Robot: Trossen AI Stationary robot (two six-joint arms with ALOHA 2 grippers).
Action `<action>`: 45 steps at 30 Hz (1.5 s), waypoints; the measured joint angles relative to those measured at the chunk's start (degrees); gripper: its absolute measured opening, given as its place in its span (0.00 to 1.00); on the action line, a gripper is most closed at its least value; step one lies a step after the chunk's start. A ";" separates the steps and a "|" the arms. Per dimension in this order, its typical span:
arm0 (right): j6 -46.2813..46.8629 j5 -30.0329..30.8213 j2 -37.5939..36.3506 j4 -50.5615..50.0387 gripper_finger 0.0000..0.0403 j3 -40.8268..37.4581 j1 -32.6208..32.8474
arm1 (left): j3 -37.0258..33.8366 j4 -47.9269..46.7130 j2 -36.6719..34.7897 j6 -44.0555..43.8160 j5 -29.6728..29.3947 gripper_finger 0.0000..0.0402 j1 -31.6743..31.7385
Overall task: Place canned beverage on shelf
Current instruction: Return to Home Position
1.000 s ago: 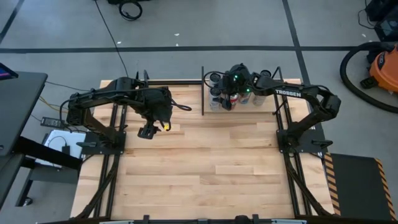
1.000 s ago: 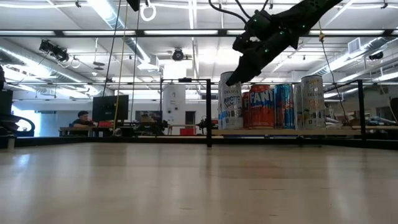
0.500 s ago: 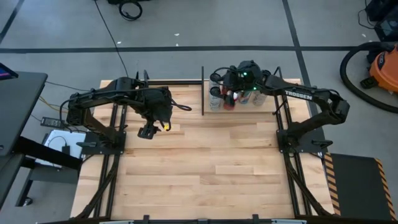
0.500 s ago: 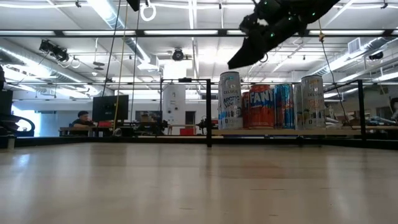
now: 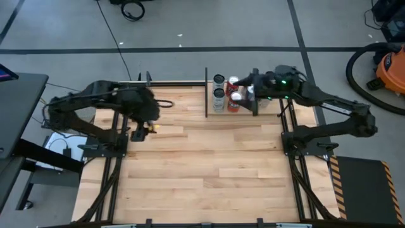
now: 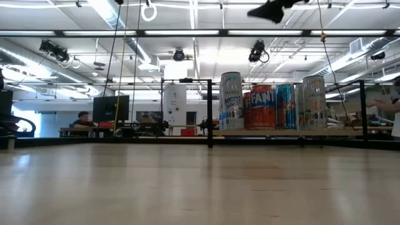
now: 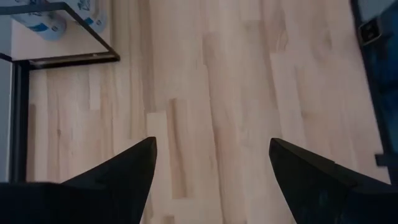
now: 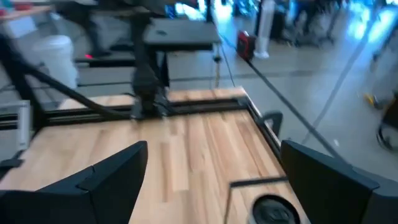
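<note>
Four in the front row on the shelf (image 6: 287,132), low view: white-and-blue can (image 6: 231,100), orange can (image 6: 263,106), blue can (image 6: 285,106), second white can (image 6: 314,102), all upright and packed side by side. From above you see more can tops behind them; exact count I can't tell. The shelf sits at the rear of the tabletop (image 5: 209,164), just right of centre, on your right arm's side. The right gripper (image 8: 213,148) hangs high over the shelf, well clear of the can tops, at the very top of the low view. Its fingers (image 8: 106,177) are spread wide w/ nothing between them, only wood and one can top below. The right elbow is pushed far out past the table's right edge, w/ the forearm angled back in toward the shelf. The left gripper (image 7: 211,142) is also wide apart and empty, pointing down at bare planks near the table's left rear, w/ the shelf's black corner rod (image 7: 68,59) off to one side. The left arm is folded, elbow out past the table's left edge. A person (image 6: 81,119) is seated far back in the room.
</note>
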 joint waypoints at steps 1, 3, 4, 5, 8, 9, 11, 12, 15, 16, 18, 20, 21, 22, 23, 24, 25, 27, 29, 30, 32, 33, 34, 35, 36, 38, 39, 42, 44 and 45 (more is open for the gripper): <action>-0.85 0.06 -1.43 -1.16 0.93 0.00 1.04 | -2.60 1.62 -2.36 -0.76 0.03 0.78 -0.28; -2.12 0.81 -4.12 -2.42 0.93 -0.02 3.18 | -7.89 4.15 -6.68 -1.70 0.08 0.78 -0.68; -2.41 1.42 -5.39 -3.04 0.93 -0.02 4.12 | -10.57 5.63 -8.83 -2.50 0.10 0.78 -0.89; -2.66 2.37 -6.64 -3.75 0.93 -0.02 4.90 | -13.10 7.40 -10.95 -2.99 0.09 0.78 -1.08; -2.81 5.75 -10.03 -5.50 0.93 0.00 6.92 | -20.41 12.57 -17.72 -4.80 0.08 0.78 -1.30; -2.85 6.70 -11.02 -6.44 0.93 0.00 7.42 | -22.78 14.55 -19.99 -5.49 0.04 0.78 -1.43; -3.09 8.00 -12.71 -8.81 0.93 -0.02 8.36 | -27.83 19.28 -23.78 -6.28 0.05 0.78 -1.49; -3.08 8.08 -13.57 -9.20 0.93 -0.47 8.80 | -30.52 21.94 -25.83 -6.94 0.08 0.78 -1.49; -3.13 8.07 -16.39 -8.51 0.93 -3.64 10.12 | -38.43 28.66 -31.39 -7.01 0.04 0.78 -1.48; -3.14 8.09 -17.45 -7.41 0.93 -5.42 10.53 | -40.99 30.51 -33.06 -7.01 0.04 0.78 -1.47; -2.57 8.09 -19.46 -3.67 0.93 -9.41 11.31 | -46.28 34.01 -36.14 -7.01 0.05 0.78 -1.47; -1.88 8.08 -21.45 1.24 0.93 -13.94 12.04 | -51.54 37.38 -39.09 -7.11 0.03 0.78 -1.47; -1.78 8.08 -22.38 3.28 0.93 -16.10 12.34 | -54.12 38.93 -40.51 -7.35 0.05 0.78 -1.47; -1.74 8.08 -23.31 5.17 0.93 -18.29 12.59 | -56.30 40.26 -41.71 -8.16 0.05 0.78 -1.47; -1.72 8.08 -24.11 6.80 0.93 -20.36 12.78 | -56.94 40.26 -42.37 -8.75 0.12 0.78 -1.47; -1.71 8.08 -24.79 8.34 0.93 -22.35 12.96 | -56.53 40.96 -42.39 -8.76 0.59 0.78 -1.52; -1.66 8.08 -25.33 9.76 0.93 -24.19 13.20 | -55.89 42.12 -42.30 -8.60 1.51 0.78 -1.68; -0.97 8.07 -26.15 12.91 0.93 -27.66 13.60 | -55.90 44.13 -42.50 -8.56 2.46 0.78 -2.23; 0.59 8.06 -26.45 16.29 0.93 -30.62 13.97 | -56.27 48.48 -42.67 -8.56 2.52 0.78 -2.87; 1.44 8.06 -26.45 18.11 0.93 -31.95 14.23 | -56.36 50.09 -42.67 -8.51 2.54 0.78 -3.03; 2.58 8.06 -26.29 22.64 0.93 -34.89 14.71 | -56.43 52.11 -42.64 -8.55 2.47 0.78 -3.11; 3.00 8.05 -26.07 25.37 0.93 -36.33 14.88 | -56.43 53.31 -42.61 -8.55 2.46 0.78 -3.13; 3.38 8.04 -25.78 28.15 0.93 -37.85 15.16 | -56.43 54.24 -42.61 -8.54 2.46 0.78 -3.13; 3.45 8.04 -25.74 30.41 0.93 -39.46 15.40 | -56.43 55.04 -42.61 -8.58 2.48 0.78 -3.13; 3.43 8.04 -25.74 31.92 0.93 -41.00 15.57 | -56.43 56.05 -42.61 -8.58 2.46 0.78 -3.13; 3.22 8.06 -25.74 35.02 0.93 -43.84 15.94 | -56.43 56.87 -42.61 -8.44 2.46 0.78 -3.13; 3.02 8.04 -25.77 36.57 0.93 -45.24 16.08 | -56.43 56.61 -42.61 -8.17 2.44 0.78 -3.13; 2.36 8.04 -25.75 41.65 0.93 -49.26 16.71 | -57.60 56.71 -42.69 -8.44 2.42 0.78 -3.13; 1.65 8.04 -25.75 44.55 0.93 -51.45 17.04 | -60.42 59.00 -42.96 -8.98 2.43 0.78 -3.10; 1.49 8.04 -25.75 45.77 0.93 -52.34 17.15 | -62.32 60.83 -43.11 -9.46 2.40 0.78 -3.10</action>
